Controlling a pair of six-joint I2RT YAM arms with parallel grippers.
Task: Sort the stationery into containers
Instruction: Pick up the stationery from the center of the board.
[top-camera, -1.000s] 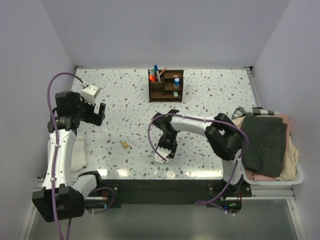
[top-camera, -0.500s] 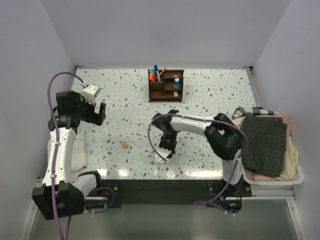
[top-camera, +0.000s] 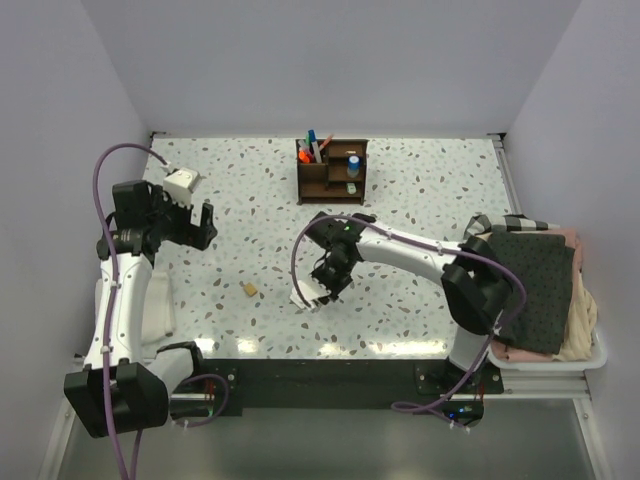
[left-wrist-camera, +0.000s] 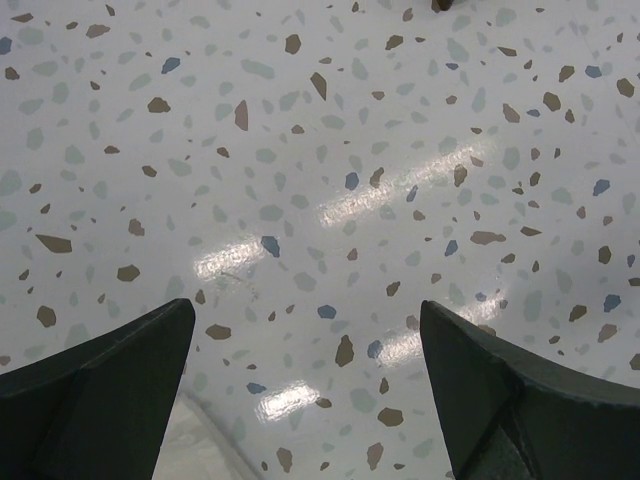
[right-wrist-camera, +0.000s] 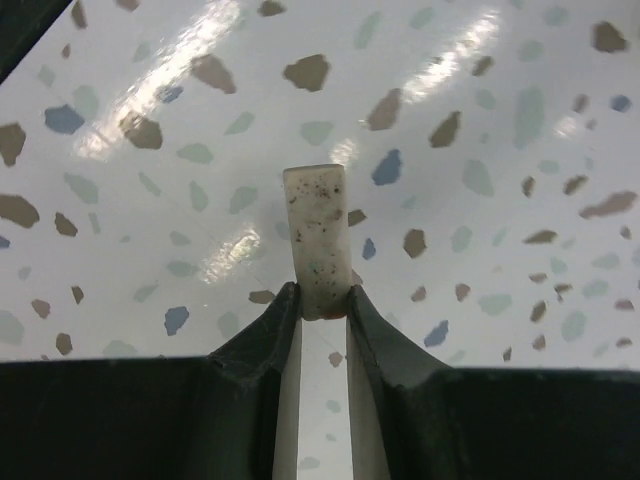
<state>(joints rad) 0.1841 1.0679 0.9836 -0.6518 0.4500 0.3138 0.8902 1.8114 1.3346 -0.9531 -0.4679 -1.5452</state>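
Observation:
My right gripper (right-wrist-camera: 320, 296) is shut on a small off-white speckled eraser block (right-wrist-camera: 318, 232), which sticks out past the fingertips above the speckled table. In the top view this gripper (top-camera: 309, 297) hangs near the table's front middle. A second tan eraser block (top-camera: 249, 289) lies on the table to its left. The dark brown wooden organizer (top-camera: 332, 172) stands at the back centre, with pens and an orange marker (top-camera: 304, 154) upright in its left compartment and a blue-capped piece (top-camera: 353, 163) on the right. My left gripper (top-camera: 190, 226) (left-wrist-camera: 305, 312) hovers open over bare table, holding nothing.
A white tray (top-camera: 598, 352) with dark and pink cloths (top-camera: 530, 285) sits at the right edge. A white folded cloth (top-camera: 160, 305) lies by the left arm, and its corner (left-wrist-camera: 190, 450) shows under the left wrist. Walls close off the left, back and right sides.
The right jaws closed on the eraser block and the gripper shifted up and left, the arm's elbow swinging right. The left arm has barely moved.

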